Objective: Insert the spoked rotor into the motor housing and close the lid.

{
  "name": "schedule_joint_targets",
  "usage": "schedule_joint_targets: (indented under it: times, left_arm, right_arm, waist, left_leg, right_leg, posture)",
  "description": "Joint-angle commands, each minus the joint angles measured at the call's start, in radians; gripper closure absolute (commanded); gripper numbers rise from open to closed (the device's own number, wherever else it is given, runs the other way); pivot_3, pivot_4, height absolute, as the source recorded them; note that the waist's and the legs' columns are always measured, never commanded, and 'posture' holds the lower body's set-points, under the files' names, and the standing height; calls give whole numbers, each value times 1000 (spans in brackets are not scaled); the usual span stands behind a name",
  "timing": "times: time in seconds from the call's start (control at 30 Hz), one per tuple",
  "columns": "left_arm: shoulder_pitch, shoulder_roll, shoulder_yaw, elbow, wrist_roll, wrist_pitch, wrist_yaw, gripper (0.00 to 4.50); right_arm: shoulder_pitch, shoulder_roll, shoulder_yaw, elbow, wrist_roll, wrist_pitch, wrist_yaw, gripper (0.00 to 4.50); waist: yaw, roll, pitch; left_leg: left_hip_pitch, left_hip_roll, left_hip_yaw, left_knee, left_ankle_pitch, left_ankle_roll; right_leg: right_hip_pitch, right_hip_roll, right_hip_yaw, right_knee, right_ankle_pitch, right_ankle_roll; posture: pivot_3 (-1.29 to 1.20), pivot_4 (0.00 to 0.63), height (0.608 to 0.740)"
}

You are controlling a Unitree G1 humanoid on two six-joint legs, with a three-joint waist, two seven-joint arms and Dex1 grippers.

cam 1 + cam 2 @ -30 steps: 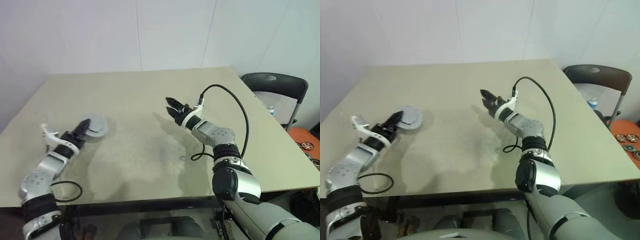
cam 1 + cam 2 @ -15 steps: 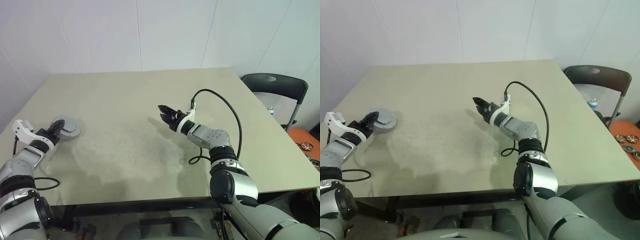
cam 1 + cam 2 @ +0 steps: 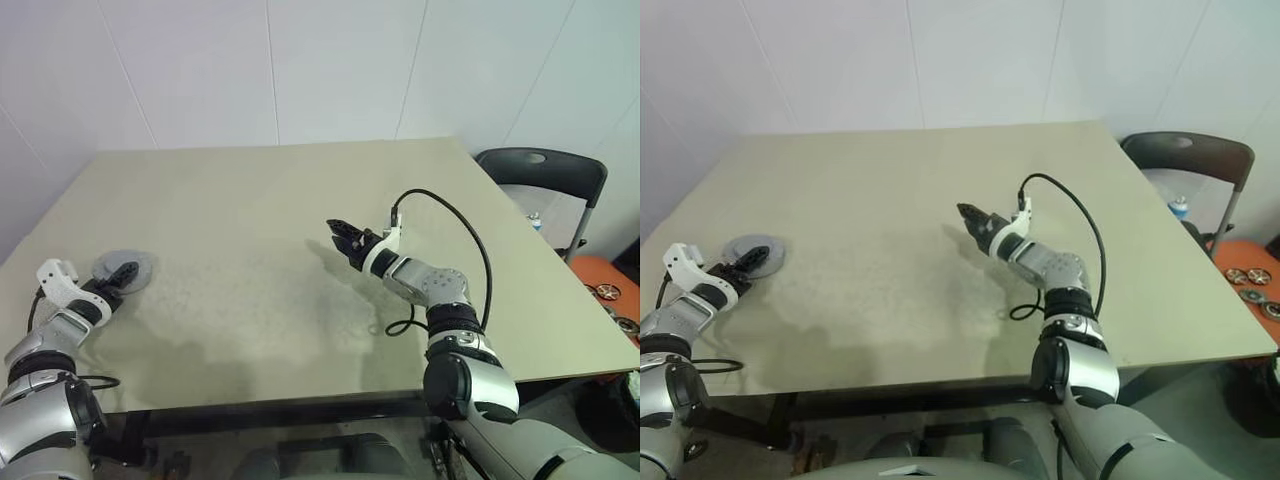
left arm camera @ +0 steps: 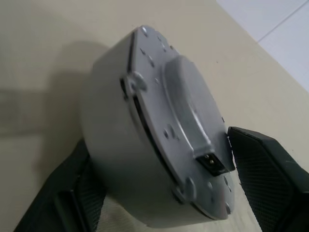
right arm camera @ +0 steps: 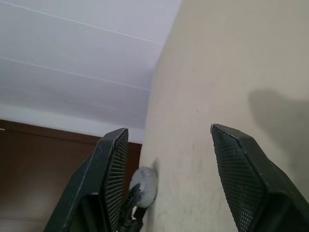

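Beige table (image 3: 270, 200) by white walls (image 3: 330, 70); left hand (image 3: 122, 275) straddles grey disc (image 3: 124, 267), right hand (image 3: 340, 235) open.

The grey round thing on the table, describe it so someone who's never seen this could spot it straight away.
Start at the big beige table and go to its near left edge, where the left gripper reaches in. Between its black fingers lies a flat round grey metal housing with a raised central bar and small screws on its face.

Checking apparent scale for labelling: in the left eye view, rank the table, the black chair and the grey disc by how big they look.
1. table
2. black chair, only partly in frame and farther off
3. grey disc
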State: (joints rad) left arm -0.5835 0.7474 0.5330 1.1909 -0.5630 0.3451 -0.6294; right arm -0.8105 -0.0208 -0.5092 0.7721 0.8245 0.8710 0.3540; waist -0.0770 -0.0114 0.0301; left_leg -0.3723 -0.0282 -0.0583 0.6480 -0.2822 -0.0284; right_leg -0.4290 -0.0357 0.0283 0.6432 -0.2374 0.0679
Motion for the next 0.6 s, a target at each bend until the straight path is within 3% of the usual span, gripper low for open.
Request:
schedule_joint_targets:
  times: [0.03,0.33,0.6]
  left_arm:
    - [22,94,52,13,-2,-9,-4,751]
    - [104,217,144,34,-28,1,-40,751]
    - [173,270,106,-23,13,32,-187,751]
  right_arm:
    - [-18,3,20,-13,-12,-6,13,1605]
    - [-11,9,58,37,-70,-22,38,1605]
    - [-4,15,76,42,-95,-22,58,1605]
  waist:
    - [-8,0,0]
    - [-17,-2,0]
    - [-16,-3,-2]
  left_leg:
    - [0,0,0,0,0,0]
    - [-1,0,0,0,0,0]
    - [-1,-5,0,0,0,0]
  right_leg:
    - [0,0,0,0,0,0]
    - [-1,-1,0,0,0,0]
    - [-1,-8,-3,2,0,0]
  posture:
    - [0,0,740]
    - [0,0,740]
    - [0,0,740]
